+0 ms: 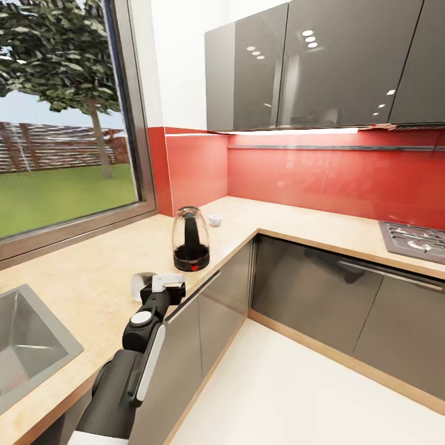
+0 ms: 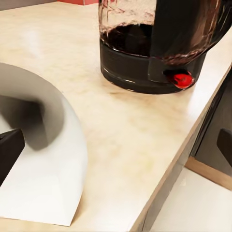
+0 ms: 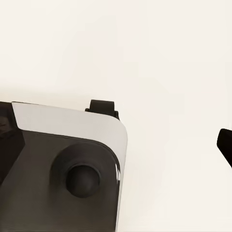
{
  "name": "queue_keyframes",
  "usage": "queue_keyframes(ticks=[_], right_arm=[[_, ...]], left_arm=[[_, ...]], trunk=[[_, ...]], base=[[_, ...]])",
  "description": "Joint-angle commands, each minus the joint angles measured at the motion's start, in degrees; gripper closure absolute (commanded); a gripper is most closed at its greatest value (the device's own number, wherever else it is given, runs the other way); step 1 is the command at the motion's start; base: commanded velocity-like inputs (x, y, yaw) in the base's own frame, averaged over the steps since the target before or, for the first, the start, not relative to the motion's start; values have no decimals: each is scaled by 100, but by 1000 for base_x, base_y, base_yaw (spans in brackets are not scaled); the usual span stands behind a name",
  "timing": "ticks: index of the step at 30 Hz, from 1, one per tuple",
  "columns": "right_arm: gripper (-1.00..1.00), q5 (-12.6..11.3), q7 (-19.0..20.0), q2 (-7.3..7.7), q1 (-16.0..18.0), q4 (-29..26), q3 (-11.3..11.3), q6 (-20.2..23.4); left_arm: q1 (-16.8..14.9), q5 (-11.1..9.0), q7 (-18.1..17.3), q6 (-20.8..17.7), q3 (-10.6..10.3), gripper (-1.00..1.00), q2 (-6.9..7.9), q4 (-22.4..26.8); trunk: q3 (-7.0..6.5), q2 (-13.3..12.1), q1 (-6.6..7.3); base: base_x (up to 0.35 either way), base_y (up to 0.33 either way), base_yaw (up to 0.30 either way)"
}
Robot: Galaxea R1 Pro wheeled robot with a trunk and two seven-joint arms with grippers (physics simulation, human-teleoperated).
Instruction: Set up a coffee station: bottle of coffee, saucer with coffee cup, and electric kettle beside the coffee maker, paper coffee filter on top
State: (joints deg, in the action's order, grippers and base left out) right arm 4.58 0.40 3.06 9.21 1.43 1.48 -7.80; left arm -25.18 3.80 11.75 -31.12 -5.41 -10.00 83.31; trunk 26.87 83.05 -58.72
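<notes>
- The electric kettle (image 1: 190,240) is seen standing upright on the kitchen countertop (image 1: 93,278), close to the front edge, near the inner corner of the worktop.
- A small white cup (image 1: 216,219), taken to be the coffee cup, is seen behind the kettle, nearer the red wall, apart from it.
- The left gripper (image 1: 162,285) is held low over the countertop just in front of the kettle; a grey-white curved object (image 1: 142,285) is seen right by it, and what this object is cannot be told.
- In the left wrist view the kettle (image 2: 159,43) is seen close ahead with its red switch (image 2: 182,79) facing the camera, and the curved white object (image 2: 43,159) lies against one dark fingertip (image 2: 9,152); the other finger is seen far off at the opposite edge, so the jaws are judged to stand wide.
- Whether the white object is gripped or merely touched cannot be told.
- In the right wrist view part of the robot's own body (image 3: 63,164) is seen over a pale floor; the state of the right jaws cannot be told.
- The step in hand is judged to be work beside the kettle, possibly its pick-up.
- The next move is judged to call for an advance toward the kettle's handle, with the jaws brought together around it and the jug kept upright.
</notes>
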Motion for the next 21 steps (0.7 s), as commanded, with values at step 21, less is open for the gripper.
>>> queue_keyframes(ticks=[21], right_arm=[[-100,43,4,2,5,15,10,-29]], left_arm=[[-4,33,21,-34,-4,-100,0,-126]], trunk=[[6,3,-1]], base=[[9,0,0]])
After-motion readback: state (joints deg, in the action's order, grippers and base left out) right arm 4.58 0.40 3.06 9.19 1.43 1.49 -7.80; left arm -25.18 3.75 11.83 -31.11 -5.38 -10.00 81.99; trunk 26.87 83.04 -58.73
